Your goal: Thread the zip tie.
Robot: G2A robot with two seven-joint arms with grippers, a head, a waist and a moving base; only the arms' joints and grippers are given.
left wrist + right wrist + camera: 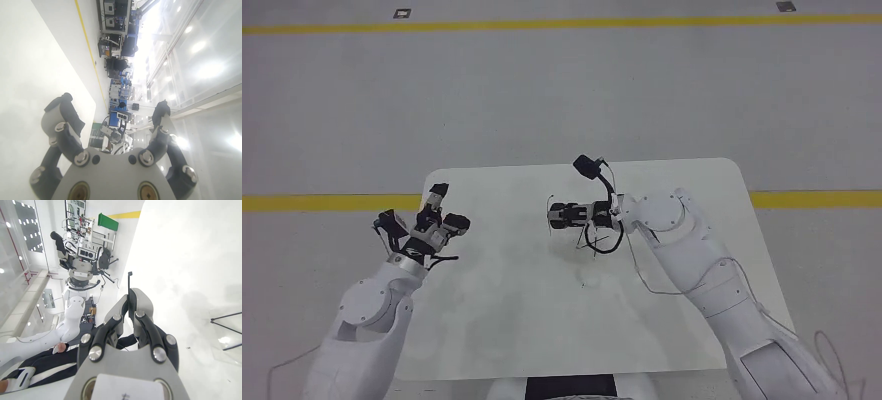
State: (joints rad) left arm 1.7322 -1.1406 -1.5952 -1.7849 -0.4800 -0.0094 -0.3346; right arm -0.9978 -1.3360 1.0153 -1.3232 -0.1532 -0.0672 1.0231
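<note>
A thin black zip tie point(129, 289) is pinched between the pads of my right gripper point(130, 298), which is shut on it. The tie's square head point(130, 273) sticks out past the fingertips, above the white table point(179, 247). From the top view, that right gripper point(554, 213) hovers over the middle of the table and points toward the left arm. My left gripper point(420, 208) sits at the table's left edge, open and apart from the tie. Its two dark fingers point(64, 106) are spread wide with nothing between them.
The white table point(542, 320) has rounded corners, and its left edge lies close under the left gripper. Black cables point(602, 240) hang by the right wrist. A small dark speck point(582, 284) lies near the table's middle.
</note>
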